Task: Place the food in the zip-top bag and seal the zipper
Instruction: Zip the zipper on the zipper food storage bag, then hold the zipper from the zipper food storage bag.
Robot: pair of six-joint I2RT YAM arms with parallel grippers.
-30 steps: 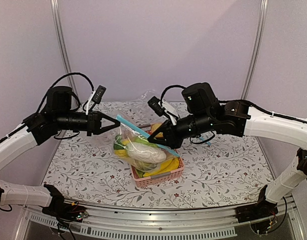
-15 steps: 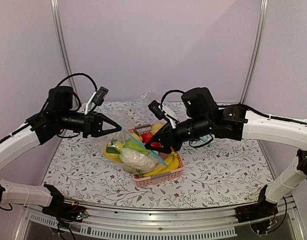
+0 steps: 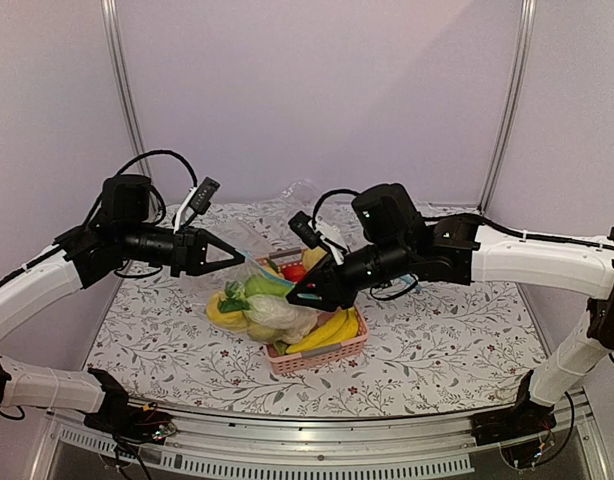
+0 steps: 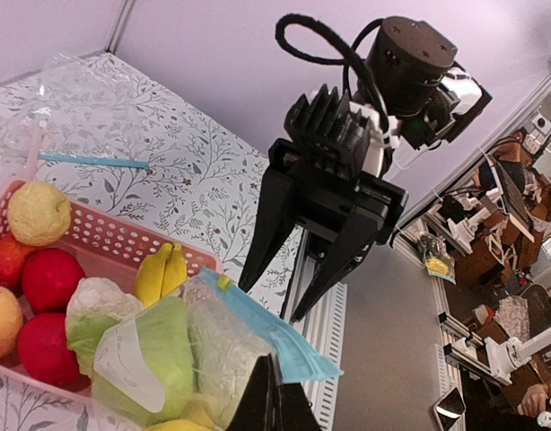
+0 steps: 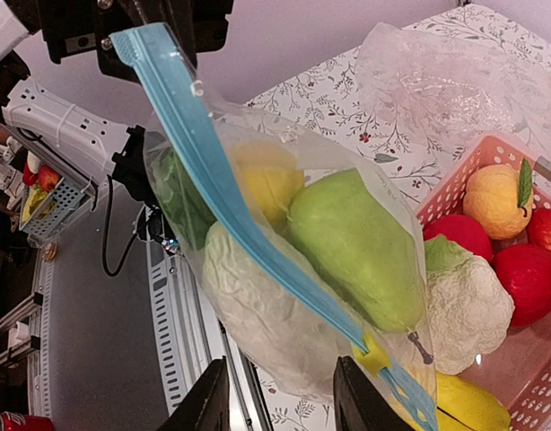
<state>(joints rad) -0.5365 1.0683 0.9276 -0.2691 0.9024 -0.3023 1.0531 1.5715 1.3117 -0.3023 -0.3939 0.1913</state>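
Zip-top bag (image 3: 255, 312) hung in the air between the two grippers, above and just left of the pink basket (image 3: 332, 357).

Top view: left gripper (image 3: 241, 258) was pressed together on the bag's upper corner. The right gripper (image 3: 291, 297) sat low at the bag's right side; its spread was not readable from here. The basket held bananas (image 3: 332, 328) and a red fruit (image 3: 294, 272).

Left wrist view: own fingers (image 4: 272, 400) lay flat against each other at the near end of the blue zipper (image 4: 262, 325). Opposite, the right gripper's fingers were spread, tips just above the strip; contact could not be judged. A cauliflower (image 4: 94, 301) sat in the basket beside the bag. A second clear bag (image 4: 65, 90) lay flat on the table (image 4: 213, 180).

Right wrist view: fingers stood apart, with the bag's lower part between them. The zipper ran as one band from the left gripper down to a small yellow-green tab (image 5: 374, 352). Inside the bag were a green fruit (image 5: 352, 242), a yellow fruit (image 5: 258, 180) and a white oblong piece (image 5: 258, 314), touching one another.
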